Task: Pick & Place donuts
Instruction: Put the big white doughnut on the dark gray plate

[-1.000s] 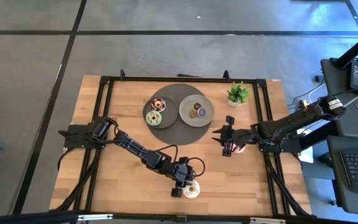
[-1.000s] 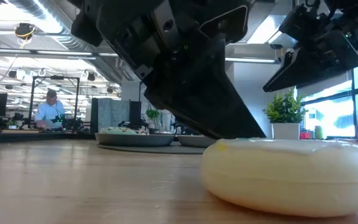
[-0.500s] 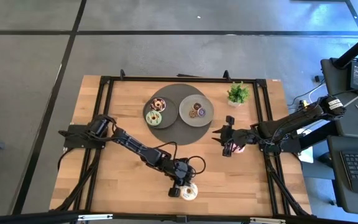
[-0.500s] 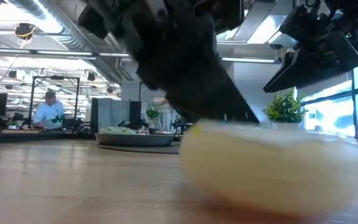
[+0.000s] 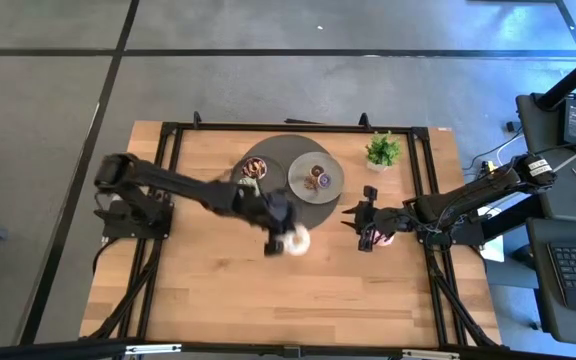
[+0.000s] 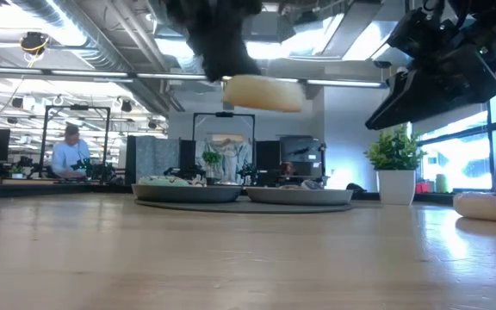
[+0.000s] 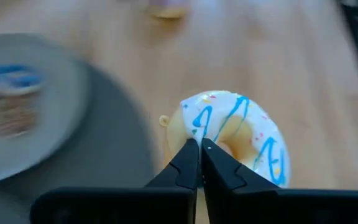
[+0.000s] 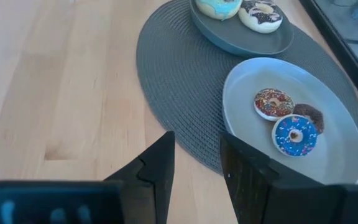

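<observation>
My left gripper is shut on the cream-white donut with blue drizzle, above the near edge of the round grey mat. The low view shows that donut well above the table. My right gripper hovers open to the right of the mat. A pink donut lies flat on the table beneath the right arm. The dark plate carries a green donut and a dark brown one. The lighter plate holds three tiny donuts. My left gripper pinches the cream-white donut's rim on the side nearest the wrist, between its two fingers. The fingers slant down at it from the table's left. The donut is lifted clear and sits almost level beyond the fingertips.
A small potted plant stands at the far right, behind the right gripper. Both plates sit on the mat at the far middle of the table. Bare wood spreads across the near half. A black frame borders the table.
My left gripper has risen from the table's near edge with the cream-white donut, lifting it clear of the wood. It has carried the donut toward the far edge, up to the mat's near rim. The right arm has kept still.
</observation>
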